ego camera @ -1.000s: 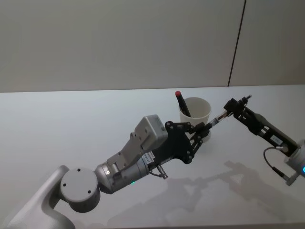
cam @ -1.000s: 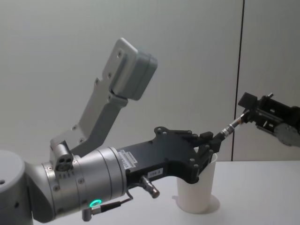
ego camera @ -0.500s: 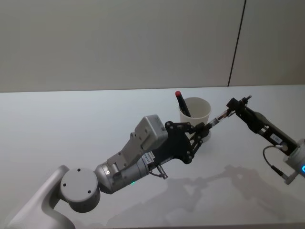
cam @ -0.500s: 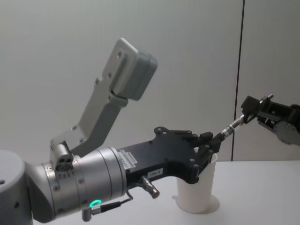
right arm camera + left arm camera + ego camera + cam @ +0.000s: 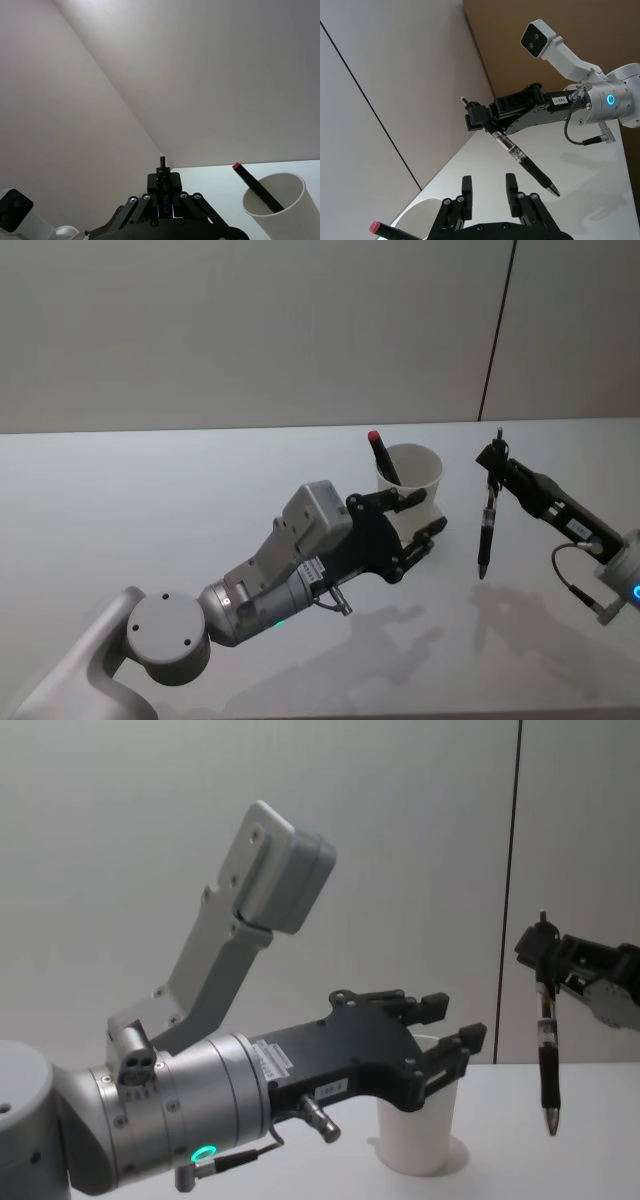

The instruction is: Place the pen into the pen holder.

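In the head view we see the white pen holder (image 5: 410,478) standing on the pale table (image 5: 150,500), with a red-capped marker (image 5: 380,454) leaning inside it. The left gripper (image 5: 422,516) sits just in front of the cup, its fingers spread and empty. To the right of the cup, the right gripper (image 5: 495,459) pinches the pen (image 5: 486,510) near its top, so the pen hangs upright, tip down, clear of the table and apart from the cup.

In the left wrist view we see the spread fingers (image 5: 466,192) and, beyond them, the pen (image 5: 520,157) clamped in the other gripper.

In the chest view we see the pen (image 5: 547,1045) hanging beside the cup (image 5: 418,1128).
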Robot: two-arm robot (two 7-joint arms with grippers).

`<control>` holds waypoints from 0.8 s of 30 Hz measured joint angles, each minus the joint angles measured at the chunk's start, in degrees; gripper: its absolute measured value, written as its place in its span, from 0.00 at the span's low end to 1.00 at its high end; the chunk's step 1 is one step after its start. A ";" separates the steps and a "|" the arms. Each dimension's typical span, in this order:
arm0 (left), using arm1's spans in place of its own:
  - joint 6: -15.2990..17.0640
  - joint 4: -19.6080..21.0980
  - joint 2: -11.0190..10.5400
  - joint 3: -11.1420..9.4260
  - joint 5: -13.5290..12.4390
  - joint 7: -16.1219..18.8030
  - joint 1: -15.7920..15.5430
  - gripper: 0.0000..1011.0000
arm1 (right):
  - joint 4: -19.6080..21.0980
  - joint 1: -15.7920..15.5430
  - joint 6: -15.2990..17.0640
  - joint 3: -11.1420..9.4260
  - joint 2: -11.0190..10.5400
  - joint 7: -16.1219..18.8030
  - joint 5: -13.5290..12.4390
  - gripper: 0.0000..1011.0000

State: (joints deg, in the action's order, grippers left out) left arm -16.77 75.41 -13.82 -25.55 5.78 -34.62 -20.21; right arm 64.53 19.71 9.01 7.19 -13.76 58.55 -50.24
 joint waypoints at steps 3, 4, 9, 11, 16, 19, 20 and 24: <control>0.00 0.00 0.00 0.00 0.00 0.00 0.00 0.46 | -0.04 0.10 -0.13 0.08 -0.05 -0.12 -0.04 0.15; 0.00 0.00 0.00 0.00 0.00 0.00 0.00 0.50 | -0.04 0.10 -0.13 0.08 -0.05 -0.12 -0.04 0.15; 0.00 0.00 0.00 0.00 0.00 0.00 0.00 0.66 | -0.07 0.34 -0.54 0.21 -0.16 -0.50 0.03 0.15; 0.00 0.00 0.00 0.00 0.00 0.00 0.00 0.74 | -0.11 0.54 -0.86 0.25 -0.21 -0.72 0.26 0.15; 0.00 0.00 0.00 0.00 0.00 0.00 0.00 0.87 | -0.23 1.06 -1.69 0.33 -0.31 -1.16 1.00 0.15; 0.00 0.00 0.00 0.00 0.00 0.00 0.00 0.95 | -0.33 1.50 -2.37 0.40 -0.34 -1.54 1.72 0.15; 0.00 0.00 0.00 0.00 0.00 0.00 0.00 0.99 | -0.38 1.80 -2.75 0.44 -0.37 -1.73 2.15 0.15; 0.01 0.00 0.00 0.00 0.00 0.00 0.00 0.99 | -0.56 2.57 -3.80 0.58 -0.39 -2.22 3.37 0.15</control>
State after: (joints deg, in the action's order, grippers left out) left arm -16.76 75.41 -13.82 -25.55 5.78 -34.62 -20.21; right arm 63.97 22.28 5.21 7.76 -14.14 56.33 -46.88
